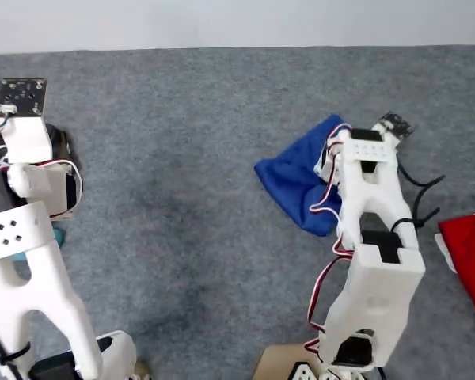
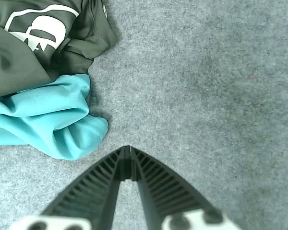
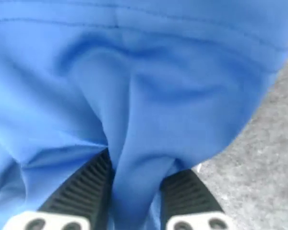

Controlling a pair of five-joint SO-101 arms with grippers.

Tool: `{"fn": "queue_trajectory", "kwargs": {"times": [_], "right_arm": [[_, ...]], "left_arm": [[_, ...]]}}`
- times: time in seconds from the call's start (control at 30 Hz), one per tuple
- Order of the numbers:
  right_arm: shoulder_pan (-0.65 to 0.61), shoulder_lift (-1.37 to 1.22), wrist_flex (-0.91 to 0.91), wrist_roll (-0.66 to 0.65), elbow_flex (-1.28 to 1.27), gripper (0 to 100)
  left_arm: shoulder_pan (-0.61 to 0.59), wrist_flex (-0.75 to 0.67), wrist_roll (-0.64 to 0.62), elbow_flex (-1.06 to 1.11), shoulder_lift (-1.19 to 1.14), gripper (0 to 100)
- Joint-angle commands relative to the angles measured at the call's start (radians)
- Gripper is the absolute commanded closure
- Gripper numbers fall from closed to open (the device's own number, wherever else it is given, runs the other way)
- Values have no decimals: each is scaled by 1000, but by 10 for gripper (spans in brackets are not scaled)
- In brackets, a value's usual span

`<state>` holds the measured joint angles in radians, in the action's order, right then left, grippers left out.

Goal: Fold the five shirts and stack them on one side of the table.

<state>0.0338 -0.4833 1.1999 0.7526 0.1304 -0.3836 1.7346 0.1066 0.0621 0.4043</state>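
A: Right claw (image 3: 137, 167) state?
B: Clamped on a fold of the blue shirt (image 3: 149, 72). Bunched cloth between both fingers (image 3: 81, 191), with the jaws held a little apart by the fabric.
A: Position of that shirt on the desk (image 1: 166, 158)?
B: Right of centre in the high view, poking out toward the middle from under the front end of the right arm (image 1: 372, 237). Crumpled, roughly triangular outline.
A: Left claw (image 2: 130, 152)?
B: Fully closed, tips touching, gripping nothing. Over bare grey desk, near the teal shirt (image 2: 48, 120) but apart from it.
A: Anything beside the teal one?
B: Dark shirt (image 2: 33, 43) with a white skull print, touching the teal one along one edge. Both rumpled, not folded. Both at the desk's left side, by the left arm (image 1: 32, 253).
A: Other garments?
B: Red shirt (image 1: 469, 253) at the right edge of the high view, cut off by the frame, well apart from the blue shirt. Cannot tell its fold state.
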Motion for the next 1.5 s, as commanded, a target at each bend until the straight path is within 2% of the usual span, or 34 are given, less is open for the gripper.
{"fn": "queue_trajectory", "kwargs": {"times": [0.0, 0.27, 0.47, 0.63, 0.87, 1.03, 1.33, 1.47], "right_arm": [[16, 19, 125, -23, 172, 988], [97, 19, 446, -137, 480, 988], [194, 18, 585, -259, 651, 988], [317, 19, 591, -341, 677, 988], [506, 19, 591, -519, 677, 988], [596, 19, 585, -646, 677, 988], [768, 16, 412, -822, 677, 988], [832, 12, 378, -881, 677, 988]], "left_arm": [[0, 11, 8, 2, 26, 998], [0, 11, 8, 2, 26, 998], [2, 11, 8, 2, 26, 998], [2, 11, 8, 2, 26, 998], [2, 11, 8, 2, 26, 998], [5, 11, 8, 2, 26, 998], [130, 15, 5, 2, 34, 998], [149, 15, 5, 2, 34, 998]]}}
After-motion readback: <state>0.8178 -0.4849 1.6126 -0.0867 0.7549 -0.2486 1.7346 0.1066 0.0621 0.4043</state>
